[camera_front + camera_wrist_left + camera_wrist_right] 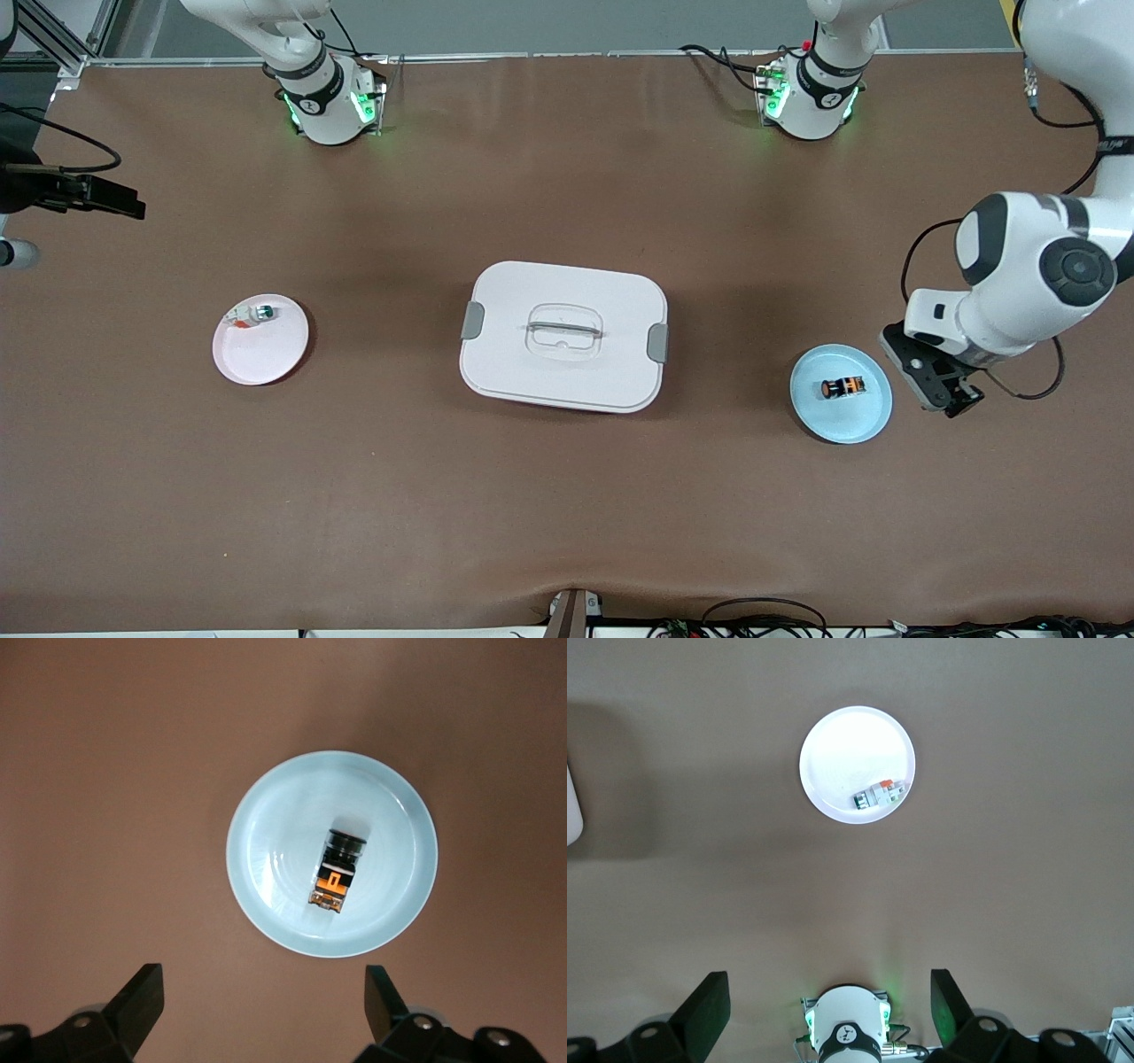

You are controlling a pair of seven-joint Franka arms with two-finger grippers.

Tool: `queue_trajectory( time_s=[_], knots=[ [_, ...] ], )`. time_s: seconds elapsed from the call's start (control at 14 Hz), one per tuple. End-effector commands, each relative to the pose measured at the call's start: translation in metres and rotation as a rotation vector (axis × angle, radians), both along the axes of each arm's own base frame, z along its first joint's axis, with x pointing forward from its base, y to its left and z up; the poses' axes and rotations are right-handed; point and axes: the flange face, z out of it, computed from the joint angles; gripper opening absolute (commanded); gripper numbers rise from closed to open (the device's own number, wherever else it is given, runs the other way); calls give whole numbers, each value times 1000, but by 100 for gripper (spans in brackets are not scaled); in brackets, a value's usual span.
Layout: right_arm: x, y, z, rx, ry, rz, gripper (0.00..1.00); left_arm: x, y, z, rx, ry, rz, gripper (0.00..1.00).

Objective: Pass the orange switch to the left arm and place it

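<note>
Brown table (567, 496): orange switch (842, 387) rests on blue plate (864, 424); left gripper (930, 377) open, empty beside it; right gripper (828, 1001) open, waiting high beside the pink plate (266, 359); box (563, 335) sits between the plates.

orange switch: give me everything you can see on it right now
The orange switch is a tiny black part with an orange body section and a round black collar at one end. It lies on its side near the middle of the light-blue plate, toward the left arm's end of the table, and only the plate touches it. The left gripper is open and clear of it, up beside the plate.
</note>
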Motion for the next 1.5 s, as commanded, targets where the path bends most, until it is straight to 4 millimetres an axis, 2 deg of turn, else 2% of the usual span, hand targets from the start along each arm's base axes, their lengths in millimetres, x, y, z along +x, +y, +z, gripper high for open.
queue_trajectory(
  time_s=[0.0, 0.21, 0.36, 0.5, 0.78, 0.85, 1.0, 1.28, 1.42],
  knots=[
    [-9, 2, 5, 8, -20, 2, 100, 6, -6, 50, -1, 17, 149, 100],
    [-14, 4, 15, 11, -45, 6, 100, 3, -26, 99, 0, 16, 316, 100],
    [-17, 3, 20, 14, -56, 3, 100, -4, -31, 118, -4, -4, 435, 100],
    [-19, 2, 22, 20, -60, 3, 100, -10, -31, 125, -20, 16, 571, 100],
    [-27, -1, 28, 34, -105, 85, 100, -20, -32, 169, -32, 30, 861, 100],
    [-32, -2, 28, 35, -118, 87, 100, -25, -29, 189, -31, 13, 901, 100],
    [-45, -2, 30, 34, -154, 88, 100, -31, -27, 203, -19, 18, 929, 100],
    [-45, -2, 34, 33, -168, 88, 100, -34, -21, 224, -25, 4, 945, 100],
    [-45, -1, 37, 33, -181, 90, 100, -36, -24, 229, -16, -10, 925, 100]
  ],
)
